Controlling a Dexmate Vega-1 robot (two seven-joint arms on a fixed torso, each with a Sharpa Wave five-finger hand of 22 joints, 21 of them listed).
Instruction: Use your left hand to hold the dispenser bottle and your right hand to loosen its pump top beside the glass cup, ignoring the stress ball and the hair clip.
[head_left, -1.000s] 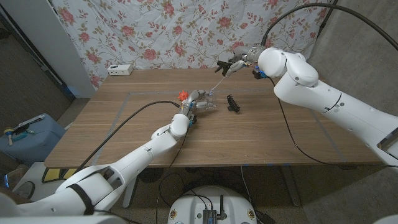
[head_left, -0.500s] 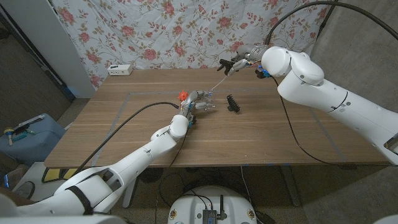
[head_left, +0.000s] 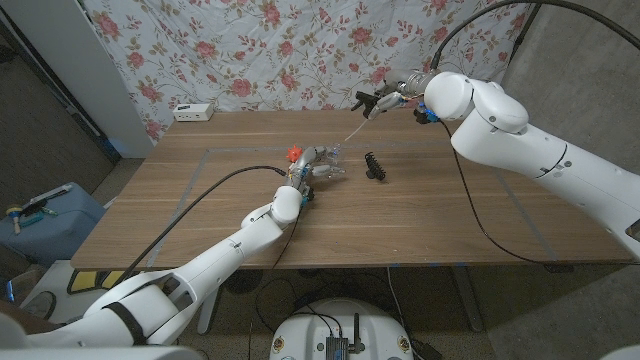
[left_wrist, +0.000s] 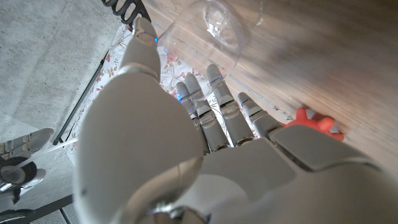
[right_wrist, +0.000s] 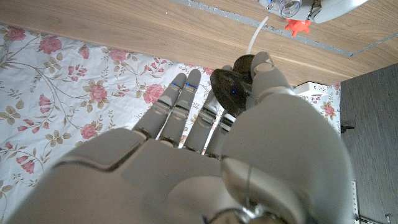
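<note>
Left hand (head_left: 312, 167): fingers curling round the clear dispenser bottle (head_left: 330, 163) mid-table, beside the red stress ball (head_left: 294, 153) | Right hand (head_left: 385, 98): pinching the black pump top (head_left: 362, 100) aloft, its tube (head_left: 354, 131) slanting down toward the bottle, apparently pulled free | Hair clip (head_left: 375, 166): lying just beside | Labels: none legible

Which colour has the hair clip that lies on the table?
The hair clip is black. It shows best in the head view, lying on the wooden table.

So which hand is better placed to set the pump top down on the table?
The right hand: it already holds the pump top, lifted clear, tube hanging. The left hand is occupied gripping the dispenser bottle.
</note>
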